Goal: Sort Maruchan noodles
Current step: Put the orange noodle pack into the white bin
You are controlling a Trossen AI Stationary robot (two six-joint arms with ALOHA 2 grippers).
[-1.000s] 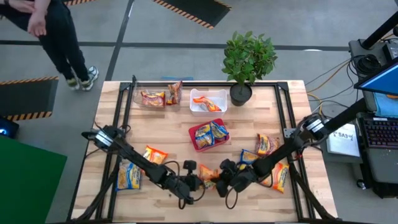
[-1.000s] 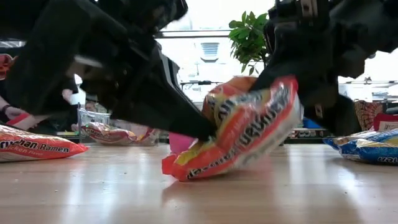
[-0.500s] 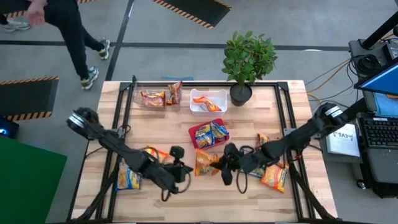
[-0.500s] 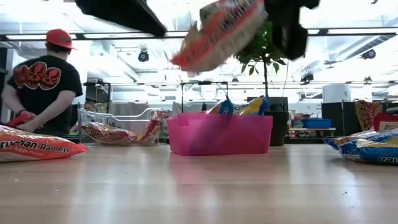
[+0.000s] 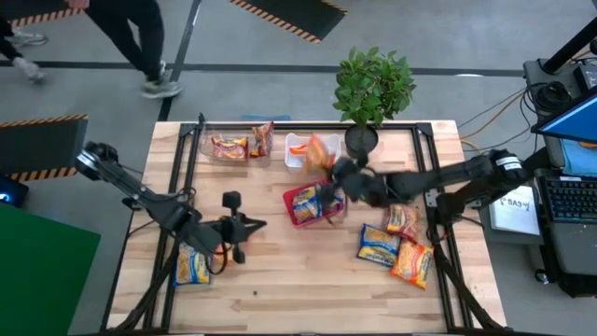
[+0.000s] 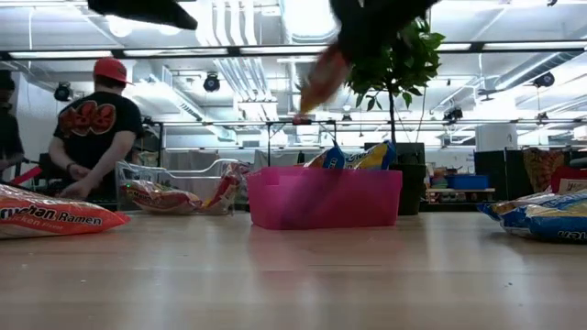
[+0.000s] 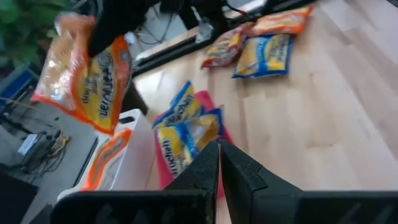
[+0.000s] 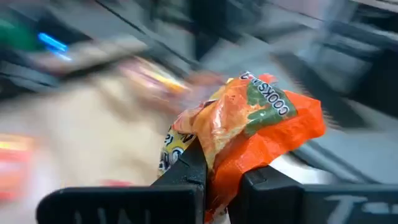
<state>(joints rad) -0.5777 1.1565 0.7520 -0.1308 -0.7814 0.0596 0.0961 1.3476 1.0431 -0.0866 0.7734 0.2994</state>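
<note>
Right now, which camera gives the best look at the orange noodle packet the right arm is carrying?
The right wrist view: the orange packet fills the frame, pinched in the right end effector. The left wrist view shows it hanging over the white tray; the high view shows it small, the low view only a blur.

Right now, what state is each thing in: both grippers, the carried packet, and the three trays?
Right gripper: shut on the orange packet, raised above the white tray.
Orange packet: held in the air, crumpled.
Left gripper: shut, empty, over bare table.
White tray: holds one orange packet.
Red tray: holds blue-and-yellow packets.
Clear tray: holds reddish packets.
Loose packets: lying flat on the table.
</note>
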